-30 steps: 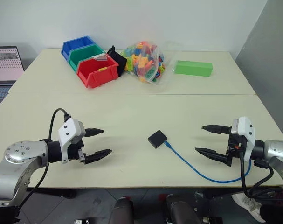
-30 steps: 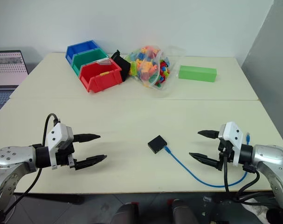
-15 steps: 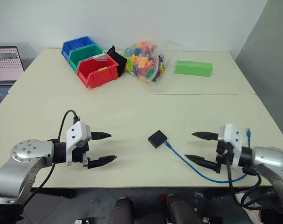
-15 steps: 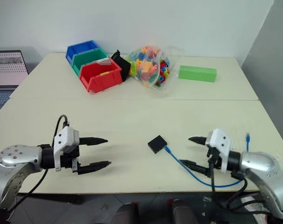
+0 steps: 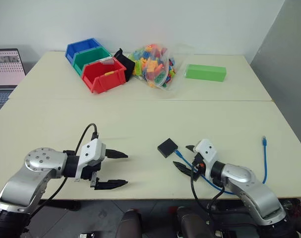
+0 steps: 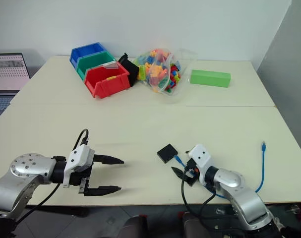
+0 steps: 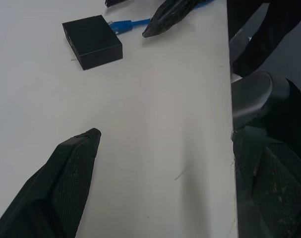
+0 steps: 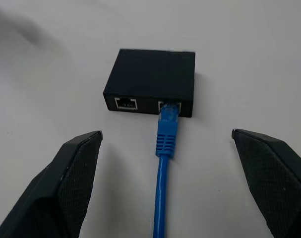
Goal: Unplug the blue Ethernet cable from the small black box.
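The small black box [image 8: 150, 82] is lying on the bench [image 5: 140, 124] with the blue Ethernet cable [image 8: 166, 148] plugged in. The right end effector [image 8: 165, 178], spread, should be closing on the plug boot, not the cord. It has been coming nearer; the left end effector [image 5: 115, 169], also spread, is waiting well apart.

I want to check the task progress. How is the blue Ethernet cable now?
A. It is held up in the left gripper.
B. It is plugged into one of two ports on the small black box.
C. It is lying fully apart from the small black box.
B: in the right wrist view, the blue Ethernet cable sits plugged into one port of the small black box, beside an empty port.
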Action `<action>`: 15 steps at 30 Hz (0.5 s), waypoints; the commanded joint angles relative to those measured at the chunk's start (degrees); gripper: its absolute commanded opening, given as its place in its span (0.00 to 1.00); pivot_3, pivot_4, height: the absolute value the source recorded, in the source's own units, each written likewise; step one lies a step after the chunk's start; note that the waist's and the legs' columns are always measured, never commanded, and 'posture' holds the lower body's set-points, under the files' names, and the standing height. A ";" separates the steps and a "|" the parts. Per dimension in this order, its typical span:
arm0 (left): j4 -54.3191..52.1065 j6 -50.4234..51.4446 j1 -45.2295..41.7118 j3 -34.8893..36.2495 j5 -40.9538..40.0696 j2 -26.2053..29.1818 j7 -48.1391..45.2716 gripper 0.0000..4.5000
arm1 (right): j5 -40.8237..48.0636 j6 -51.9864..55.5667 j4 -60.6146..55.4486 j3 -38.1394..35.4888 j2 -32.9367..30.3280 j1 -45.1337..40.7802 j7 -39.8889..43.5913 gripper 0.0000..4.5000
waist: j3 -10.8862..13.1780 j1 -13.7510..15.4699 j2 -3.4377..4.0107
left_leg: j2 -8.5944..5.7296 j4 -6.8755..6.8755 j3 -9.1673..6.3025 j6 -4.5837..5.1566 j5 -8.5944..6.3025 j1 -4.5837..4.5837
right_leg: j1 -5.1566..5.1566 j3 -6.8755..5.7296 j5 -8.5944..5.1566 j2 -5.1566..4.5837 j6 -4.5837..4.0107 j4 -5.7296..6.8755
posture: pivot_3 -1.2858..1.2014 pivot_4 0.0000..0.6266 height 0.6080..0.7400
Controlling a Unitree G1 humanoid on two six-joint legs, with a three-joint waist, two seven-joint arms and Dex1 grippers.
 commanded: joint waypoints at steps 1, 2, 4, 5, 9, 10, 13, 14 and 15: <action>0.17 -1.62 0.10 0.41 0.72 -0.54 0.73 1.00 | -1.69 0.68 -0.22 0.70 0.22 -1.55 -0.51 0.83 | 0.00 -0.03 -0.01 | 0.00 0.01 0.00 0.00 0.00 0.01 | 0.00 0.00 0.00 0.00 0.00 0.02 | 0.52 0.24 1.00; 0.38 -1.74 0.15 0.44 0.91 -0.72 0.97 1.00 | -2.14 0.71 -0.08 1.02 0.32 -1.90 -0.48 0.77 | 0.00 -0.02 0.00 | 0.01 0.01 -0.01 0.00 0.00 0.01 | 0.00 0.00 0.00 0.00 0.00 0.02 | 0.52 0.24 1.00; 0.74 -0.92 0.28 0.67 0.80 -1.11 1.94 1.00 | -3.37 0.77 0.32 1.67 0.54 -2.78 -0.75 0.63 | 0.00 -0.02 -0.01 | 0.01 0.01 -0.01 0.00 0.00 0.02 | 0.00 0.00 0.00 0.00 0.00 0.04 | 0.52 0.24 1.00; 0.92 -0.33 0.24 0.75 0.56 -1.29 2.34 1.00 | -3.81 0.70 0.53 1.91 0.55 -3.16 -0.78 0.59 | 0.00 -0.03 -0.01 | 0.01 0.02 -0.01 0.00 0.00 0.02 | 0.00 0.00 0.00 0.00 0.00 0.04 | 0.52 0.24 1.00; 1.67 1.29 0.02 0.87 0.36 -1.98 3.87 1.00 | -6.49 -1.37 0.96 3.44 -1.16 -4.65 0.55 0.41 | 0.00 -0.11 -0.01 | 0.01 0.02 -0.01 0.00 0.00 0.03 | 0.00 0.00 0.00 0.01 0.00 0.05 | 0.52 0.24 1.00; 1.83 1.46 -0.06 0.89 0.29 -2.25 4.27 1.00 | -7.01 -1.92 0.98 3.73 -1.56 -4.92 0.99 0.35 | 0.00 -0.09 0.00 | 0.00 0.02 -0.02 0.00 0.00 0.03 | 0.00 -0.01 0.00 0.01 0.00 0.05 | 0.52 0.24 1.00; 2.43 3.10 -0.78 1.10 -0.73 -3.33 5.44 1.00 | -8.79 -3.80 1.17 4.53 -2.90 -5.84 2.23 0.18 | 0.00 -0.05 -0.01 | -0.01 0.03 0.00 0.00 0.00 0.01 | 0.00 -0.02 0.00 0.01 0.01 0.04 | 0.52 0.24 1.00; 2.74 3.68 -1.00 1.10 -1.06 -3.55 5.51 1.00 | -9.47 -4.96 1.37 4.88 -3.65 -6.35 3.02 0.15 | -0.01 -0.04 -0.01 | 0.00 0.03 0.00 0.00 0.00 0.01 | 0.00 -0.02 0.00 0.01 0.01 0.04 | 0.52 0.24 1.00; 2.94 4.33 -1.12 1.09 -1.41 -3.65 5.44 1.00 | -10.18 -6.21 1.54 5.14 -4.42 -6.87 3.89 0.09 | 0.00 -0.03 -0.01 | 0.00 0.03 -0.03 0.00 0.00 0.01 | 0.00 -0.02 0.00 0.01 0.01 0.05 | 0.52 0.24 1.00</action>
